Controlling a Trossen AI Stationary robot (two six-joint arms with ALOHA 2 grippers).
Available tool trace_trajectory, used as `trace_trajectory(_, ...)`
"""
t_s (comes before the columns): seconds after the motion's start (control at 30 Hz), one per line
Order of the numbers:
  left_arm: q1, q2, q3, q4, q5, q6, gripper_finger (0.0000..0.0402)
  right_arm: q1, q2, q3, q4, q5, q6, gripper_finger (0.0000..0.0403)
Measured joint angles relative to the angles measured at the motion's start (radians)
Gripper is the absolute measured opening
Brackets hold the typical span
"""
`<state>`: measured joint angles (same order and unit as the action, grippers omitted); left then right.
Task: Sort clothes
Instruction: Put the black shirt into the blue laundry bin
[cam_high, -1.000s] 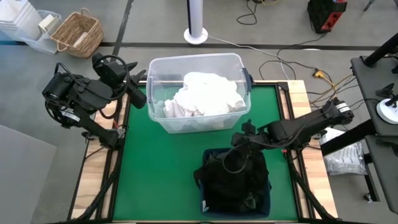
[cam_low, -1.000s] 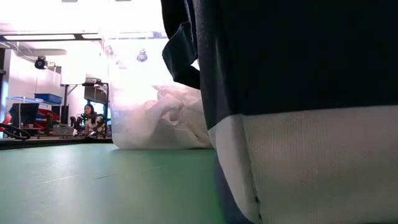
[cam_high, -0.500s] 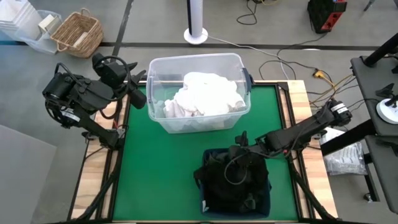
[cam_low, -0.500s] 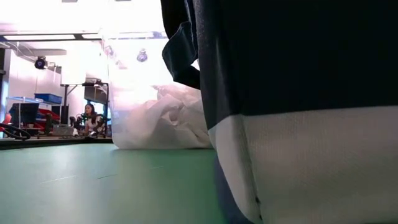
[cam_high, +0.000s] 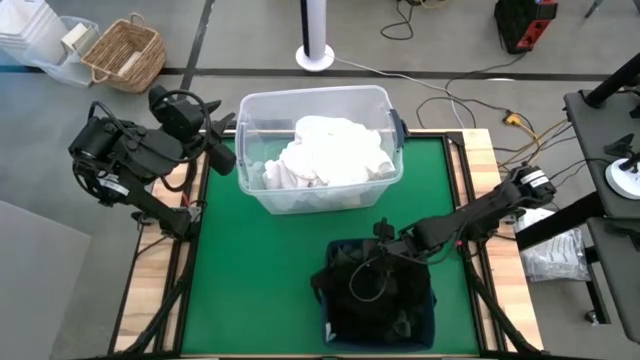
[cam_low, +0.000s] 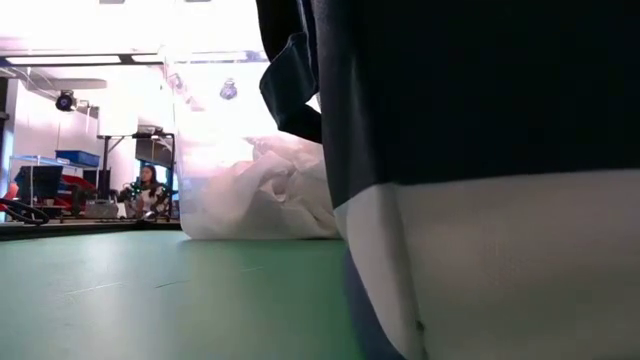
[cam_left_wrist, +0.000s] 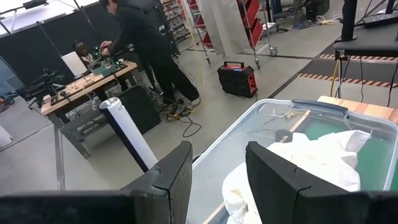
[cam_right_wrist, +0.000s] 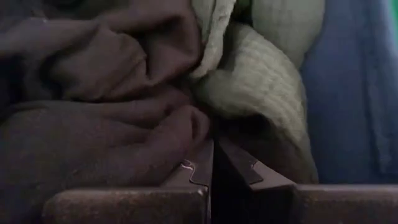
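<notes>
While the left gripper waits off the table's left edge with its fingers spread apart, white clothes fill the clear tub. Further right, the right gripper presses its nearly closed fingers into dark clothes heaped in the navy bin.

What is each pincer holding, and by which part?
Left pincer is open, holding nothing. Right pincer is shut among the dark clothes; a hold cannot be told.

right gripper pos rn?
In the high view the right gripper is down at the far rim of the navy bin, front-right of the table, fingers shut amid the dark clothes.
</notes>
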<state>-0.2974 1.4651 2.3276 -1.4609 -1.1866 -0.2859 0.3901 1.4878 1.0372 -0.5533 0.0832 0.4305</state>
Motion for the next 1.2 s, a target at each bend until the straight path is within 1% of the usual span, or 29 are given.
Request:
trace_trajectory(0.1,0.000,0.000,0.000,0.000,0.000,-0.001,0.0130,0.000,-0.012,0.041,-0.038,-0.006,0.001,0.0012)
trace_trajectory(0.27,0.000,0.000,0.000,0.000,0.000,-0.001,0.0130,0.000,-0.014,0.127,-0.150,-0.012,0.004,0.0013)
trace_trajectory(0.5,0.000,0.000,0.000,0.000,0.000,-0.001,0.0130,0.000,-0.014,0.245,-0.211,-0.011,-0.009,0.0013)
trace_trajectory(0.8,0.000,0.000,0.000,0.000,0.000,-0.001,0.0130,0.007,-0.027,0.402,-0.442,-0.005,0.017,0.0013)
trace_trajectory(0.9,0.000,0.000,0.000,0.000,0.000,-0.001,0.0130,0.030,-0.059,0.408,-0.426,-0.005,0.016,0.0013)
trace_trajectory(1.0,0.000,0.000,0.000,-0.001,0.000,-0.001,0.0130,0.054,-0.079,0.385,-0.392,-0.004,0.020,0.0013)
trace_trajectory(1.13,0.000,0.000,0.000,-0.002,0.000,-0.001,0.0130,0.078,-0.075,0.317,-0.338,-0.002,0.048,0.0013)
trace_trajectory(1.2,0.000,0.000,0.000,-0.002,0.000,-0.001,0.0130,0.086,-0.071,0.268,-0.278,-0.003,0.063,0.0013)
